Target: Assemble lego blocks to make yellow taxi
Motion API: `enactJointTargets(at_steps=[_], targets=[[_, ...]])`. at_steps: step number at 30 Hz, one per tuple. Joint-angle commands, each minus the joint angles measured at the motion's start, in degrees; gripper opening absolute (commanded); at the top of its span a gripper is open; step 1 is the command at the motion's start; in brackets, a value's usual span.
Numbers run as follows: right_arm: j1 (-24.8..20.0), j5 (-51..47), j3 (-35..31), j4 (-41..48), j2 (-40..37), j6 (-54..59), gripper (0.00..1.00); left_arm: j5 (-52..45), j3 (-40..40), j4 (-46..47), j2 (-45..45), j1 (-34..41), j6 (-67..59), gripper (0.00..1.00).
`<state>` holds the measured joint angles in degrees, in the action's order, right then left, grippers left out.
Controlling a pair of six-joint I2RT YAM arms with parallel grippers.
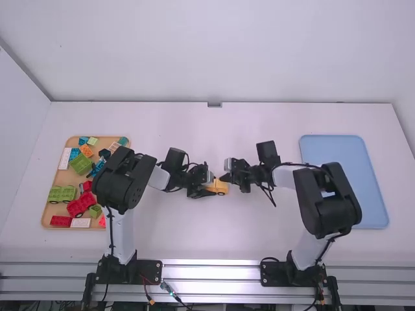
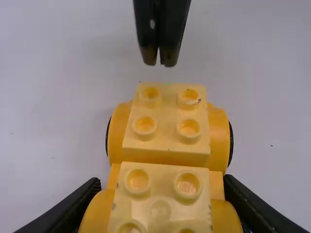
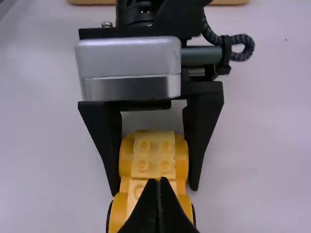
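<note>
Studded yellow plastic car (image 1: 222, 187) mid-table, clamped by the left gripper (image 1: 211, 188).
Well clear of the table's edges, its long axis runs sideways, one end toward the right gripper (image 1: 222, 178), whose fingertips meet.

Left gripper (image 1: 211, 186) clasped yellow toy car (image 2: 166, 153) by its sides; right gripper (image 1: 224, 177), fingertips together, stood near one end.
</note>
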<state>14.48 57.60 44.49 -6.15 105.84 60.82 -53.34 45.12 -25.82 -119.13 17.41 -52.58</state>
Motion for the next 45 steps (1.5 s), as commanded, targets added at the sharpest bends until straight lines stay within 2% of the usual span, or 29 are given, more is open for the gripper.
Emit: enactJointTargets(at_steps=[1,8,16,37,45], targets=[[-0.3,1.1,-1.2,-1.4,0.3,-2.4,0.00,3.1,-0.8,1.3,-1.2,-0.2,-0.8,0.59],[-0.3,0.1,-2.2,-2.4,0.7,-3.2,0.00,3.1,-0.8,1.3,-1.2,-0.2,-0.8,0.59],[3.0,-5.7,-2.1,-1.6,0.7,-4.0,0.00,3.1,-0.8,1.3,-1.2,-0.1,-0.8,0.58],[2.8,-7.2,-2.1,-0.7,0.8,-4.0,0.00,3.1,-0.8,1.4,-1.2,-0.1,-0.8,0.58],[2.8,-6.7,-2.1,-6.9,6.7,-9.2,0.00,3.1,-0.8,1.4,-1.2,-0.2,-0.8,0.58]])
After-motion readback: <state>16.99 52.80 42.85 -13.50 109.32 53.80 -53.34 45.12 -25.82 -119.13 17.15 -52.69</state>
